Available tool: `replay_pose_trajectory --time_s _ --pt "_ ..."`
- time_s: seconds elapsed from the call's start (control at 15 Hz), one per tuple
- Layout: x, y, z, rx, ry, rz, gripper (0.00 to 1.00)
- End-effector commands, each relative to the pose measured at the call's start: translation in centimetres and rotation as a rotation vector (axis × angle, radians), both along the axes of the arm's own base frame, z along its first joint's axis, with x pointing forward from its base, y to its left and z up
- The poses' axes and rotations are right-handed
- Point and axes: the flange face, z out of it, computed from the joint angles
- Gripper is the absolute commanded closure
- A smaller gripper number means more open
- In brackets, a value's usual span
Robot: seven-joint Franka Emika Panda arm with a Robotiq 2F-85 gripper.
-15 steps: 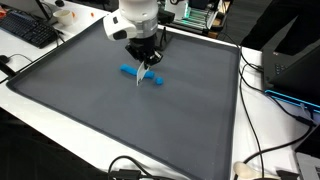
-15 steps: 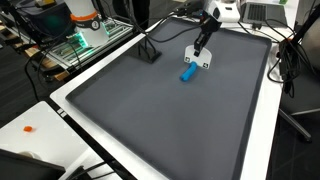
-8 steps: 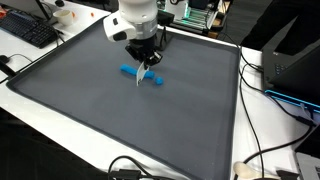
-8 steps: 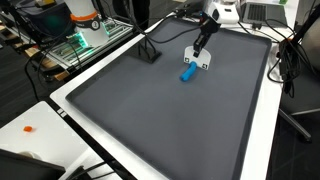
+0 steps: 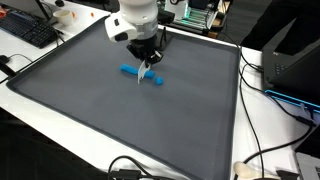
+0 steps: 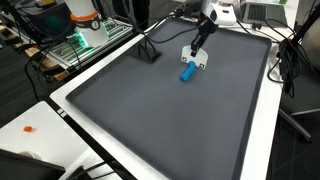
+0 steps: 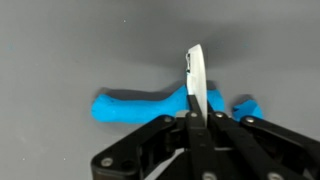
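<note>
Thin white flat strip [image 7: 196, 75]: it is held over the large dark grey mat [image 5: 90, 110], clamped edge-on between the closed fingers of the black gripper [image 7: 197, 118]. Its long axis runs sideways across the fingertips, crosswise over the blue clay log [image 7: 135, 106].

We are looking at bright, even indoor light coming from above in both exterior views. The dark mat [image 5: 100, 110] is giving back a soft sheen with no hard glare, while the white table edge [image 6: 258, 130] is nearly washing out. The gripper [image 5: 147, 68] is casting only a faint, short shadow. In the wrist view we are getting a softer picture: the black fingers [image 7: 160, 140] are blurring at the bottom, the white strip [image 7: 196, 75] is blowing out, and the blue object [image 7: 135, 107] is showing reasonably sharp.
</note>
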Motion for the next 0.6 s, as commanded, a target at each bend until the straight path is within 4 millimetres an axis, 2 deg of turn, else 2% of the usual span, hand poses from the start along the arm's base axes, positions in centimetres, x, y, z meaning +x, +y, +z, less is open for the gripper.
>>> replay_pose_trajectory --time_s 0.0,0.53 --pt "-2.13 -0.41 -2.17 0.004 0.09 0.004 0.99" --pt "-2.51 -0.12 -1.5 0.013 0.113 0.023 0.99"
